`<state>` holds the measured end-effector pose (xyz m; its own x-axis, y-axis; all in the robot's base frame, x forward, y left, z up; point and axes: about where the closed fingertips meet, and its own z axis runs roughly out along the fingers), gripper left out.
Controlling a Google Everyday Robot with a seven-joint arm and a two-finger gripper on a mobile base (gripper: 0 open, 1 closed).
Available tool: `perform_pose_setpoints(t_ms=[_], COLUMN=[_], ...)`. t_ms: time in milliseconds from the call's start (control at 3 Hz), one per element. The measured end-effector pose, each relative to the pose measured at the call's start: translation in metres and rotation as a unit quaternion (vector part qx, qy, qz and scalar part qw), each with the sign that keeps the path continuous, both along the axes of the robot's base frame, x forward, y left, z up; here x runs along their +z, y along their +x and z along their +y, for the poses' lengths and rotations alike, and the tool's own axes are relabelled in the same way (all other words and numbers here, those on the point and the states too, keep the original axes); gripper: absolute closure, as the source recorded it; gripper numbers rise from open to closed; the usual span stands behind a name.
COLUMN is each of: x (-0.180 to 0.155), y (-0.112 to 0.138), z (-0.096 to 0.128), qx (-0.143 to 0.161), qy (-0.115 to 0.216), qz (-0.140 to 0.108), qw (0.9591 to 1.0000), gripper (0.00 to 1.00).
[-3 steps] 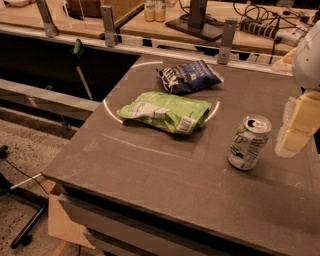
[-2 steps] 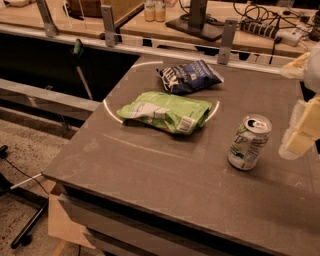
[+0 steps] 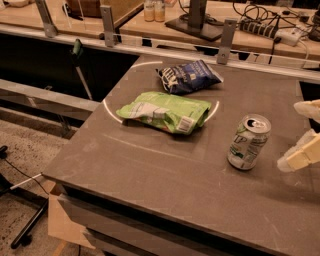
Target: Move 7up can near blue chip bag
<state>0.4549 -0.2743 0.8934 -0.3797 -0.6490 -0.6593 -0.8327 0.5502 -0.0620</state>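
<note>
Off to the left, the floor [image 3: 30, 145] drops away below the edge of the dark grey surface [image 3: 150, 165], which fills most of what I can see from here. A thin white arc [image 3: 106, 107] is marked on the surface, and lying across it is a light-green bag [image 3: 165, 111], flat and crumpled, with a barcode at its right end. Just behind that, toward the far edge, lies the blue chip bag [image 3: 189, 76], dark navy foil with white lettering. The two bags are very close; I cannot tell whether they touch.

On the benches beyond the surface, two small bottles [image 3: 154, 9] stand side by side, and further right a power strip [image 3: 270, 30] lies with its cables.

To the right of the green bag, and apart from it, the 7up can [image 3: 248, 142] stands upright on the surface, silver-white with green markings, its pull-tab top showing. It is well apart from the blue chip bag, nearer the front and off to the right.

At the far right edge is the hand [image 3: 289, 136], partly cut off. Its two pale fingers [image 3: 300, 158] are spread apart with nothing between them. It sits just beside the can on the can's right, not touching it.
</note>
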Motion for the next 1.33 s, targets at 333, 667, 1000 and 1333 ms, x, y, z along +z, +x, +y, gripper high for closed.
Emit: perform_pose_setpoints(t_ms=[333,667,1000,1333], x=[-0.007,0.01,0.022,0.02], y=[0.009,0.005,-0.01,-0.014], z=[0.016,0.02,0.034,0.071], qx=[0.003,0.009,0.027,0.047], qy=[0.119,0.229,0.261,0.253], qz=[-0.016,-0.034,-0.054,-0.072], qw=[0.9927,0.9728,0.9634,0.9637], gripper=[0.0,0.0,0.0,0.0])
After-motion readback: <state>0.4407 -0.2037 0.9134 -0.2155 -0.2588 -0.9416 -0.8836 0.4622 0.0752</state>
